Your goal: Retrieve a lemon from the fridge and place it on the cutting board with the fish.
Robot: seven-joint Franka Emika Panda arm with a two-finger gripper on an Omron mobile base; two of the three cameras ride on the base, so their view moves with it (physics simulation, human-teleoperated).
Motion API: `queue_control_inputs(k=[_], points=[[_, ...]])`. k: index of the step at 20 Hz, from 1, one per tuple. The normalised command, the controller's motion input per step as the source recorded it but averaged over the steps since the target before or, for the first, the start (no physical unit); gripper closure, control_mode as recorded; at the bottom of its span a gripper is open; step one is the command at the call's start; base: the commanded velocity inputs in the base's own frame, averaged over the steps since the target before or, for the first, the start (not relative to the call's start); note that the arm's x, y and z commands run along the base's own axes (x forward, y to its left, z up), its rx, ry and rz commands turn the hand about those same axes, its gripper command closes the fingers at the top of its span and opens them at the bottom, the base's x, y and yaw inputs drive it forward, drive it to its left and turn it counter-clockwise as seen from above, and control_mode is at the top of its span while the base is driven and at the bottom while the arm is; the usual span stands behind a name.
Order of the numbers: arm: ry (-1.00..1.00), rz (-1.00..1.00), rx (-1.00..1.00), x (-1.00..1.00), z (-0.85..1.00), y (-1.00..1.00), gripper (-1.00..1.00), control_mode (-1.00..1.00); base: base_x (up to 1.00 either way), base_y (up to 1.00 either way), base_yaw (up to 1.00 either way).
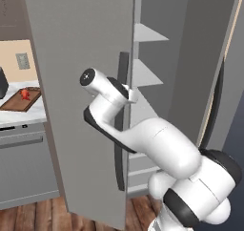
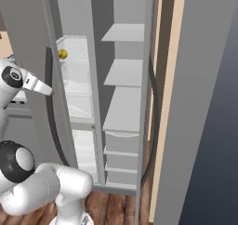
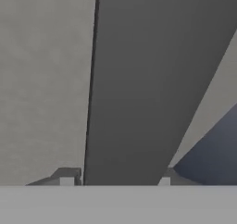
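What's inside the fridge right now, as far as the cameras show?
Inside the fridge: the lemon on an upper left shelf, grey shelves and drawers on the right. The left door covers part of the left compartment.

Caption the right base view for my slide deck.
Fridge doors open, lemon on an upper shelf.

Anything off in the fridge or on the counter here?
Nothing stands out. Fridge doors are open, lemon sits on an upper shelf, fish lies on the cutting board. Gripper straddles the door handle.
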Motion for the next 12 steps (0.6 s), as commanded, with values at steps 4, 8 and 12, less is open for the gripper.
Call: queue_control_inputs(k=[4, 8, 12], points=[[0.00, 0.00, 0.03, -0.81, -0.12, 0.44, 1.00, -1.00, 0.00, 0.00, 0.00], [0.00, 0.00, 0.00, -0.66, -0.18, 0.46, 1.00, -1.00, 0.00, 0.00, 0.00], [0.00, 0.00, 0.00, -0.17, -0.06, 0.38, 1.00, -1.00, 0.00, 0.00, 0.00]])
